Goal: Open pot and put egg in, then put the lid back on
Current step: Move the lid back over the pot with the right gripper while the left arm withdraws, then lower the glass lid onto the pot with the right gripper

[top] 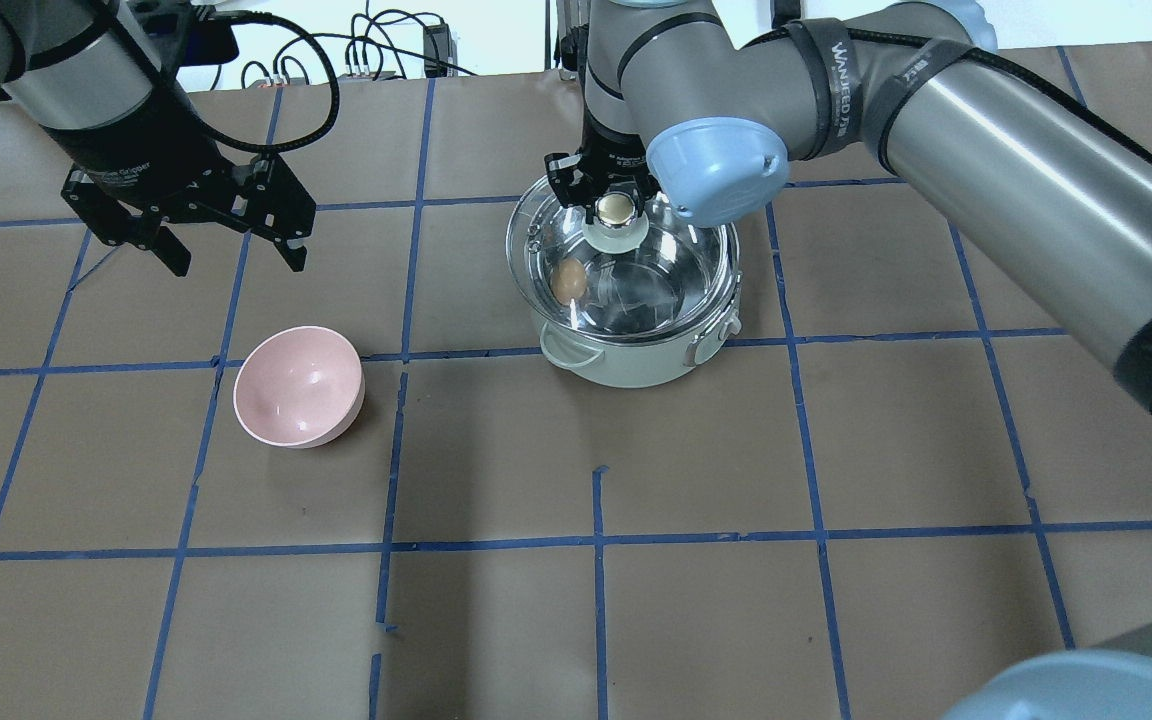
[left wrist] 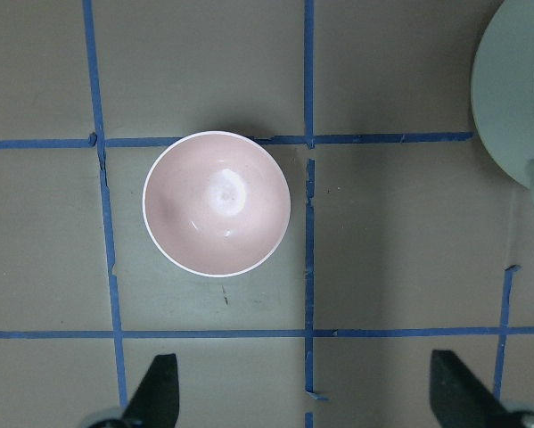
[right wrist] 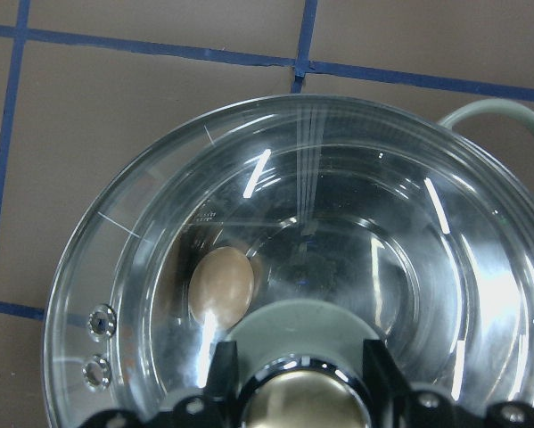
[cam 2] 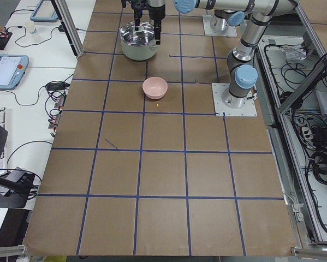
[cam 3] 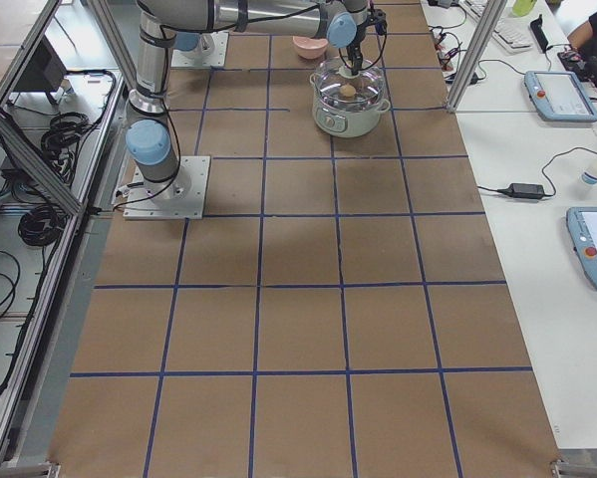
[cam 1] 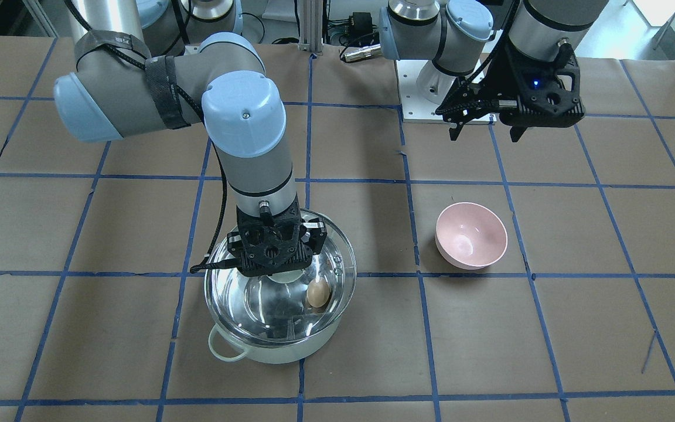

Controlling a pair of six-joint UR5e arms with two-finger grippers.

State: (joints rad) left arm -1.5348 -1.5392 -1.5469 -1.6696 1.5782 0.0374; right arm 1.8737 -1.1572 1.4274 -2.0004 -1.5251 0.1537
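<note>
The egg [top: 568,282] lies inside the pot [top: 636,365], near its wall. The right gripper [right wrist: 299,374] pinches the knob of the lid [top: 543,238], which sits over the pot, slightly off-centre. The left gripper [top: 236,258] hangs wide, well apart from the pot, near a bowl [top: 298,385].

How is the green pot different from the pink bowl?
The pot is bigger than the bowl. The pot is mint-green outside and shiny steel inside; the bowl is pink all over. The pot has loop handles and a glass lid over it; the bowl has neither. An egg lies in the pot; the bowl is empty. Both are round and sit on the table.
</note>
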